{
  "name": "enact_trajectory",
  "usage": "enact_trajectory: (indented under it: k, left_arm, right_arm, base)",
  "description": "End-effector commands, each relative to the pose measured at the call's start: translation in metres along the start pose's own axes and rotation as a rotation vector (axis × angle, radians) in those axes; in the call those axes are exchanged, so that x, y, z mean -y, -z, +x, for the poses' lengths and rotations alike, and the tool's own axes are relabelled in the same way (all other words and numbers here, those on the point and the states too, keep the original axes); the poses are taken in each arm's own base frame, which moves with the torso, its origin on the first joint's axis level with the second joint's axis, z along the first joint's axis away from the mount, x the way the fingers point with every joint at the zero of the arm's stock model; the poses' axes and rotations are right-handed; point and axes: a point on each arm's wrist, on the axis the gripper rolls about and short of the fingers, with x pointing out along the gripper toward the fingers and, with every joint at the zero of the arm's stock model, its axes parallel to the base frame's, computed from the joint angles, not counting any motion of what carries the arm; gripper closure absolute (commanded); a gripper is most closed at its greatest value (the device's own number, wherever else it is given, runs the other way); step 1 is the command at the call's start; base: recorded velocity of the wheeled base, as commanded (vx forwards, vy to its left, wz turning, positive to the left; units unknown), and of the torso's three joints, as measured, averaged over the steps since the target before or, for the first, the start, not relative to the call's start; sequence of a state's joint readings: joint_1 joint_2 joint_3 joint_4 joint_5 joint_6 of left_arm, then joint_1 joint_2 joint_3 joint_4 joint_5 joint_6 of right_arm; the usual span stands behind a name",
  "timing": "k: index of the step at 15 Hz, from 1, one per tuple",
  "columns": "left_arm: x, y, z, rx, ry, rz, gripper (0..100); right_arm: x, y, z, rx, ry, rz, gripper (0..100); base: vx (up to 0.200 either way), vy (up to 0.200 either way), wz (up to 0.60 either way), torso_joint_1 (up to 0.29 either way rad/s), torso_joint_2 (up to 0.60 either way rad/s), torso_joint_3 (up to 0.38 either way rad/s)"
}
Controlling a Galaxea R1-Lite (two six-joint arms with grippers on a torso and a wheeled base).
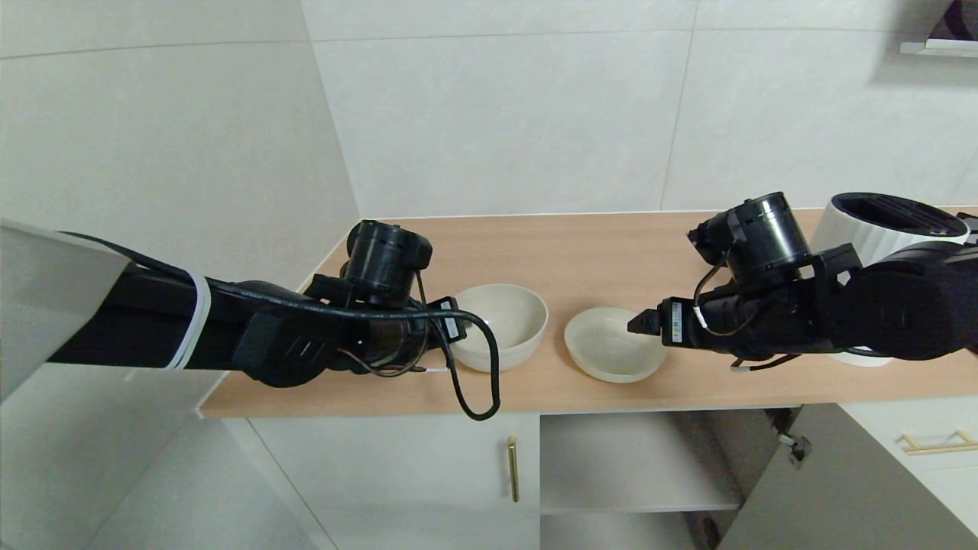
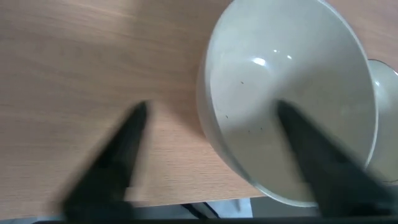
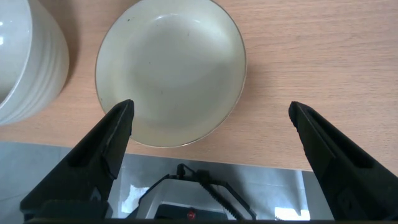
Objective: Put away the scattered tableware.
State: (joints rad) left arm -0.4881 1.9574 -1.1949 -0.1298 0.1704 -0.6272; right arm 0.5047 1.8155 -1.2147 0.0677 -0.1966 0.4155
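Left pincer (image 2: pixel 211 107) apart; we see it astride the deep bowl's (image 2: pixel 292 74) left rim. Right pincer (image 3: pixel 211 107) apart, over the shallow bowl's (image 3: pixel 168 68) right edge. Both bowls on counter (image 1: pixel 611 244).

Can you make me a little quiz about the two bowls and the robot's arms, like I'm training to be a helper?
1. True or false: the right tool is shut.
2. How many bowls sit on the wooden counter? A) one B) two C) four
3. Fill in the gap: the left tool straddles the rim of the ___ bowl.

Key
1. False: it is open, at the shallow bowl.
2. B.
3. Deeper: one finger is over the inside of the deeper bowl, the other is outside it.
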Motion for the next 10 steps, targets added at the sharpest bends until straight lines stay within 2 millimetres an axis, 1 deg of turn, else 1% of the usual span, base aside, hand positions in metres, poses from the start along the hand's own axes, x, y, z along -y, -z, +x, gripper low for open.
enact_trajectory:
  k: [1,3,6,10]
  left_arm:
    - [0.0,-0.002,-0.002,0.008,0.002,-0.003,100]
    - [0.0,-0.006,-0.006,0.019,0.008,-0.007,100]
    - [-0.001,-0.006,-0.006,0.022,0.006,-0.009,100]
    - [-0.001,-0.01,-0.012,0.03,0.009,-0.01,100]
  right_arm:
    - [0.0,-0.001,-0.002,0.004,-0.002,0.001,0]
    - [0.0,-0.001,-0.002,0.004,-0.002,0.001,0]
    - [0.0,0.0,0.0,0.001,-0.001,0.0,0]
    - [0.0,0.003,0.011,-0.016,0.017,-0.002,0]
  base:
    - [0.0,0.0,0.0,0.0,0.0,0.0]
    - [0.0,0.0,0.0,0.0,0.0,0.0]
    - [0.0,0.0,0.0,0.0,0.0,0.0]
    - [0.0,0.0,0.0,0.0,0.0,0.0]
